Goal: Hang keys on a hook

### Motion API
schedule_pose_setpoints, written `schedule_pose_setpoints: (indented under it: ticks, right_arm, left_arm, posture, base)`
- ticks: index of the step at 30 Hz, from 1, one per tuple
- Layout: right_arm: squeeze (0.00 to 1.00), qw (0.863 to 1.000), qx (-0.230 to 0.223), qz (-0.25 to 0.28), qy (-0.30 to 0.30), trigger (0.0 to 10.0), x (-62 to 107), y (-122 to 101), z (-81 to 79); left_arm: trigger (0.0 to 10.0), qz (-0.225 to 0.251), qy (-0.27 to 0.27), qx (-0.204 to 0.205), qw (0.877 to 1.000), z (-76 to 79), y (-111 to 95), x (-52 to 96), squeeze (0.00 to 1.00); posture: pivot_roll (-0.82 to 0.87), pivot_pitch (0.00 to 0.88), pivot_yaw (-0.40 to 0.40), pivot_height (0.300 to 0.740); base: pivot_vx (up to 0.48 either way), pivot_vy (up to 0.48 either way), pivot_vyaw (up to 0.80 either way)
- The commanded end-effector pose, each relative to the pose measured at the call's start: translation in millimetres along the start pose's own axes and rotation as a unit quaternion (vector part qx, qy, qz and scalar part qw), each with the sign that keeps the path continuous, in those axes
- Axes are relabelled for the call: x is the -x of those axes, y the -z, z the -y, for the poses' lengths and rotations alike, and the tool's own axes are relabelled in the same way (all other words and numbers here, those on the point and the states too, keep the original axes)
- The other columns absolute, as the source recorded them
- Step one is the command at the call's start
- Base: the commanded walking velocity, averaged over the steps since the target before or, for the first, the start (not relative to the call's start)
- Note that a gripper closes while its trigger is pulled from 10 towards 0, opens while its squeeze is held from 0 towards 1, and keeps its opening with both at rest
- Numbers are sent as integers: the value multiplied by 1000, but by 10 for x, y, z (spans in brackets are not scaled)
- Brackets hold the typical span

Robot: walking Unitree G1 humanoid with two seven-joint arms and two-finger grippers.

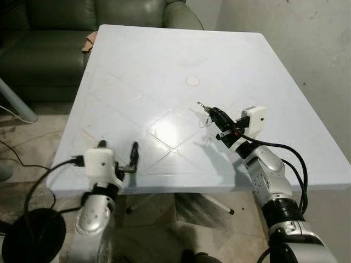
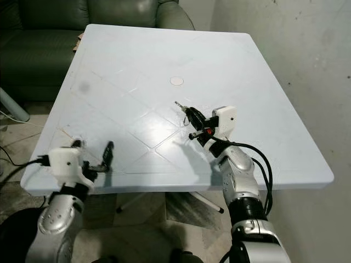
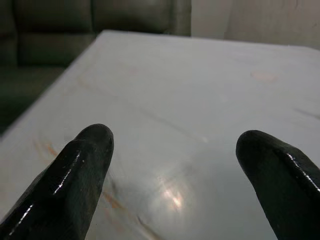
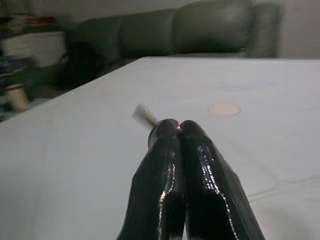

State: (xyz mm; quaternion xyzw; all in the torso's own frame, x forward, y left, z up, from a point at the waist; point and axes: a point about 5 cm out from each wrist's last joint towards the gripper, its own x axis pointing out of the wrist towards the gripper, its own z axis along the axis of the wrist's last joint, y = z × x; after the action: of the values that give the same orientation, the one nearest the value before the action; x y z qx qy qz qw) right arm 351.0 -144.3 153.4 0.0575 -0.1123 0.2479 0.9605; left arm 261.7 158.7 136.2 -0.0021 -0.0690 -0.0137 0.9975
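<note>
Table: white plastic, square, diamond lines moulded into the top; round cap at its centre. Sofa: dark green, behind the table's far edge. Cloth: pinkish, on the sofa seat beside the table's far left corner. Wall: grey, to the right. Floor: mottled tile, black cable lying across it.

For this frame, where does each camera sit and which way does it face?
Left eye: head, looking down at the white table; both arms show.
Right eye: same scene; right gripper holds the key.
Left wrist: along spread fingers across the table.
Right wrist: along closed fingers, key tip ahead.
Shared: round table cap, green sofa.
</note>
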Motion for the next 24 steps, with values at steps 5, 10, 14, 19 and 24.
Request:
schedule_pose_setpoints:
  ticks: [5, 10, 14, 19, 24]
  right_arm:
    - [0, 995, 47, 46, 69, 10000, 46, -277, 88]
    - [0, 992, 58, 52, 102, 10000, 124, -348, 114]
    - [0, 991, 58, 52, 110, 10000, 144, -354, 101]
    - [0, 990, 38, 17, 131, 10000, 343, -80, -74]
    - [0, 990, 50, 9, 131, 10000, 318, -66, -111]
  left_arm:
    - [10000, 1, -12, 3, 1000, -120, -29, -44, 0]
    - [10000, 3, -12, -3, 1000, -152, -46, -53, 0]
    - [10000, 3, -12, 7, 1000, -159, -46, -54, 0]
    - [10000, -2, -49, -1, 999, -303, -8, -82, 0]
    - [10000, -3, -57, 6, 998, -347, 5, -113, 0]
  posture:
    - [36, 86, -60, 740]
    - [25, 76, -55, 740]
    - [21, 72, -53, 740]
    - [7, 48, -40, 740]
    - [3, 44, -38, 740]
  base:
    - [0, 0, 0]
    - [0, 0, 0]
    - [0, 0, 0]
    - [0, 0, 0]
    - [0, 0, 0]
